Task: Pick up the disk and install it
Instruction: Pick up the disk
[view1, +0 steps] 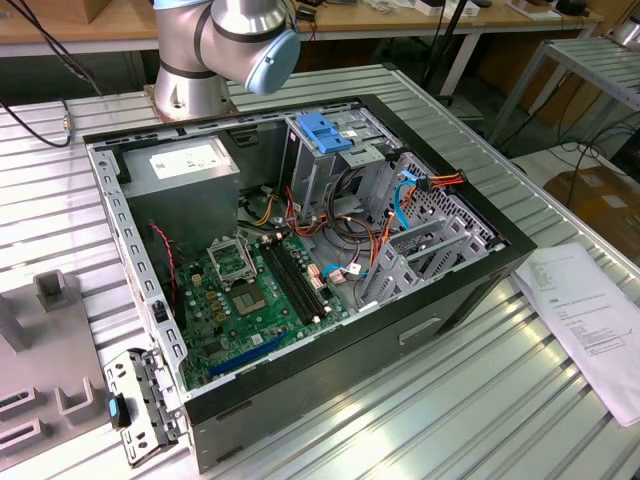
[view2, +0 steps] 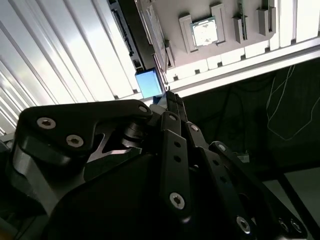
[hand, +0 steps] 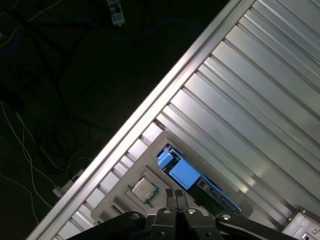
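The disk (hand: 184, 173) stands on edge in a slot of a grey fixture (hand: 125, 175), and its blue plastic rail faces the camera. In the second wrist view the disk (view2: 149, 83) shows the same blue end, with its dark edge running away along the fixture (view2: 225, 47). My gripper (hand: 175, 197) hovers just short of the blue end, apart from it. Its black fingers (view2: 172, 107) are pressed together with nothing between them, so it is shut. The open computer case (view1: 300, 250) lies on the slatted table, with the metal drive cage and its blue handle (view1: 325, 130) at the back.
A processor chip (hand: 143, 189) sits in a recess of the fixture beside the disk. The table edge (hand: 165, 95) runs close to the fixture, with dark floor and cables beyond. The grey fixture, a bracket (view1: 135, 405) and paper (view1: 590, 320) surround the case.
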